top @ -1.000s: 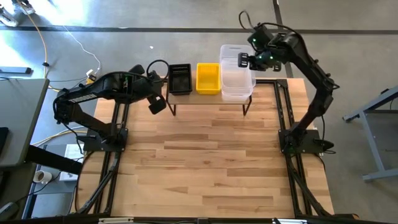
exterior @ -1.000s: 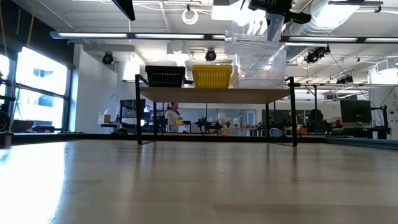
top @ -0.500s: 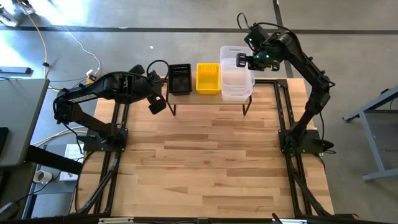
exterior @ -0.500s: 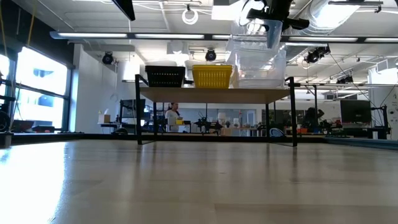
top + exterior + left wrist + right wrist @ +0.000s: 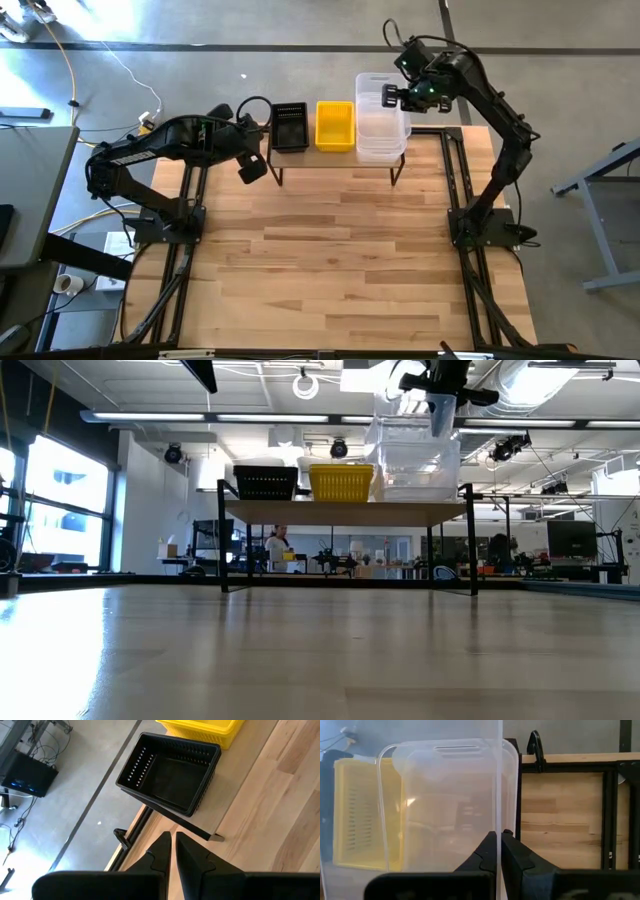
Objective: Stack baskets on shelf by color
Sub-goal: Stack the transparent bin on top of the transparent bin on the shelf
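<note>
Three basket groups stand in a row on the shelf (image 5: 345, 512), which serves as the landmark throughout.

- Black mesh basket (image 5: 289, 126): at the shelf's left end, seated on the plank; from the table-level camera it looks like one dark bin, and whether more are nested inside cannot be told.
- Yellow basket (image 5: 335, 126): mid-shelf, just beside the black one, upright on the plank.
- Clear baskets (image 5: 381, 138): at the shelf's right end, a stack on the plank, just beside the yellow.
- Top clear basket (image 5: 412, 435): above the clear stack, sitting slightly offset over it; whether it rests fully nested cannot be told.
- Right gripper (image 5: 393, 97): above the shelf's right end, fingers pinched narrowly on the top clear basket's thin wall, one finger (image 5: 515, 857) each side of it.
- Left gripper (image 5: 252, 168): off the shelf's left front corner, near the black mesh basket but apart from it, its fingers (image 5: 192, 856) drawn nearly together with nothing between them.
- Table (image 5: 340, 260): bare wood in front of the shelf.
</note>
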You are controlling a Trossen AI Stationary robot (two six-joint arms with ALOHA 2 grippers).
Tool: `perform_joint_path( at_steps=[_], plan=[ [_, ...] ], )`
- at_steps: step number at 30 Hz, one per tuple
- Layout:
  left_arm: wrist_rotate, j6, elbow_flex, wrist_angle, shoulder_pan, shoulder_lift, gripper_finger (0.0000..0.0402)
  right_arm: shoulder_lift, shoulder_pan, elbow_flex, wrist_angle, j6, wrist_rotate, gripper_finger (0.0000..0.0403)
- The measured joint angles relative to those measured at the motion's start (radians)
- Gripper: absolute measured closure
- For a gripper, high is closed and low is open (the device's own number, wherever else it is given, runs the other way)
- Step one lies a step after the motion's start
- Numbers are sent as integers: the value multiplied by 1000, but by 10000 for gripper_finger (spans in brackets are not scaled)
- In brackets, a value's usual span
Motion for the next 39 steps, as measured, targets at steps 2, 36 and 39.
perform_joint_path(
  at_steps=[2,36,39],
  plan=[
    [0,0,0,0,0,0,383,0,-6,0,0,-1,1,403],
    [71,19,0,0,0,0,383,19,-32,-27,0,-21,-19,403],
    [71,19,0,0,0,0,383,19,-32,-27,0,-19,-15,403]
  ],
)
